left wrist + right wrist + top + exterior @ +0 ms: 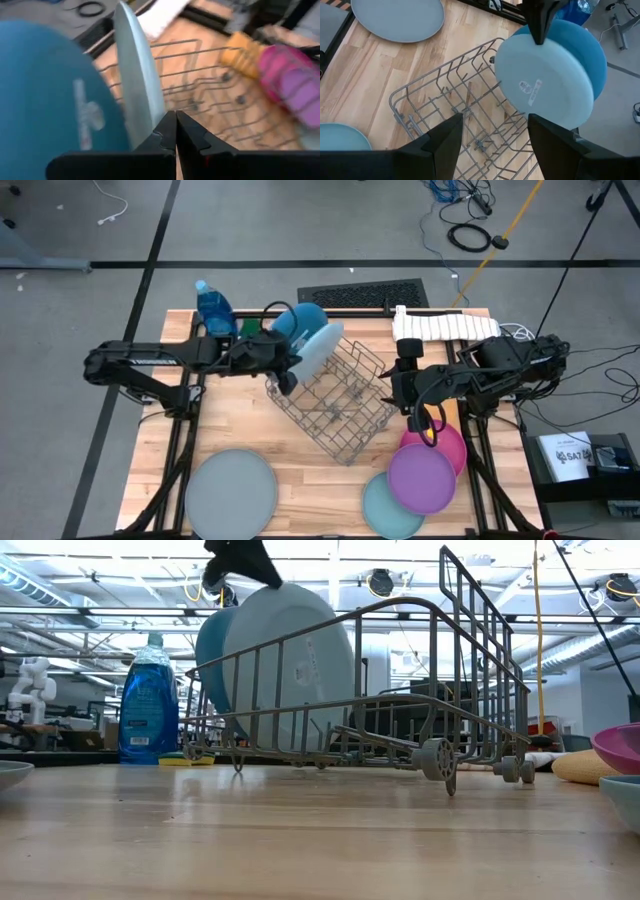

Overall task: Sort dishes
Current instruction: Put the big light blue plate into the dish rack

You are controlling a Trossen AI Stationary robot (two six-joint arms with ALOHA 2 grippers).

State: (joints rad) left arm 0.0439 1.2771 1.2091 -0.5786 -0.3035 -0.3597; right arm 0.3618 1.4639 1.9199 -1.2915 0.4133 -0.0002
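Two large plates stand on edge in the far left end of the wire rack (340,402): a blue one (298,317) behind and a pale blue one (322,345) in front. My left gripper (175,131) is shut at the pale blue plate's upper rim (540,42), with nothing between its fingers. My right gripper (495,135) hangs open above the rack's right end. A grey plate (232,490) lies flat at the near left. Purple (422,477), pink (447,442) and teal (383,507) plates overlap at the near right. My left gripper comes slanting down from the table's left with its fingers shut. The outer side of one finger (161,135) lies against the pale blue plate's upper rim (145,117). Whether it presses on the rim, I cannot tell. The plate stands on edge in the rack.
A blue soap bottle (213,308) stands at the far left corner with a sponge (180,759) beside it. A white rolled mat (445,327) lies at the far right. Bare wood shows between the grey plate and the small plates.
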